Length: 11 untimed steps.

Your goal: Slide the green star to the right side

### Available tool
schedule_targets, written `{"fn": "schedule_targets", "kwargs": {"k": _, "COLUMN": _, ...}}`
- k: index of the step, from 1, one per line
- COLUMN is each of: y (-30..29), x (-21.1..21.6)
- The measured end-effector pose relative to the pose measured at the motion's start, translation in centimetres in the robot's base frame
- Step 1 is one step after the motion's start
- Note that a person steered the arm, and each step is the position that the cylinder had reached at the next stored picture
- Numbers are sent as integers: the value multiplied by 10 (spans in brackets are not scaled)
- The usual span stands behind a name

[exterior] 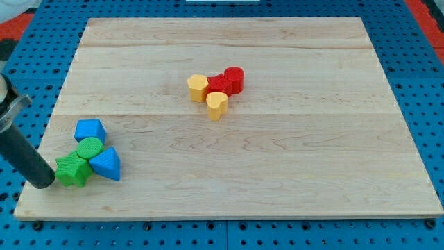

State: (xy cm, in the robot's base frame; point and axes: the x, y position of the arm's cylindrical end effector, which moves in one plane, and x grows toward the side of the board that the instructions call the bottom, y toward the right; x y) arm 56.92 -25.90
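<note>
While green star (72, 170) sits bottom-left, touching green round (88, 148) and blue wedge (106, 164) | my tip (44, 180): bare rod, no jaws, just left of star | progress: star not yet slid; whole rightward push remains

Wooden board (277, 173), green and blue blocks bottom-left, yellow and red blocks near centre
</note>
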Motion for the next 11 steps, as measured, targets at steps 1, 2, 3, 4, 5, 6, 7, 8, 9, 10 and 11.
{"fn": "schedule_targets", "kwargs": {"k": 1, "y": 0, "x": 0}}
{"fn": "schedule_targets", "kwargs": {"k": 2, "y": 5, "x": 0}}
{"fn": "schedule_targets", "kwargs": {"k": 3, "y": 5, "x": 0}}
{"fn": "schedule_targets", "kwargs": {"k": 4, "y": 7, "x": 0}}
{"fn": "schedule_targets", "kwargs": {"k": 5, "y": 14, "x": -1}}
{"fn": "schedule_targets", "kwargs": {"k": 6, "y": 29, "x": 8}}
{"fn": "schedule_targets", "kwargs": {"k": 7, "y": 68, "x": 34}}
{"fn": "schedule_targets", "kwargs": {"k": 8, "y": 100, "x": 48}}
{"fn": "schedule_targets", "kwargs": {"k": 9, "y": 157, "x": 48}}
{"fn": "schedule_targets", "kwargs": {"k": 10, "y": 254, "x": 27}}
{"fn": "schedule_targets", "kwargs": {"k": 11, "y": 274, "x": -14}}
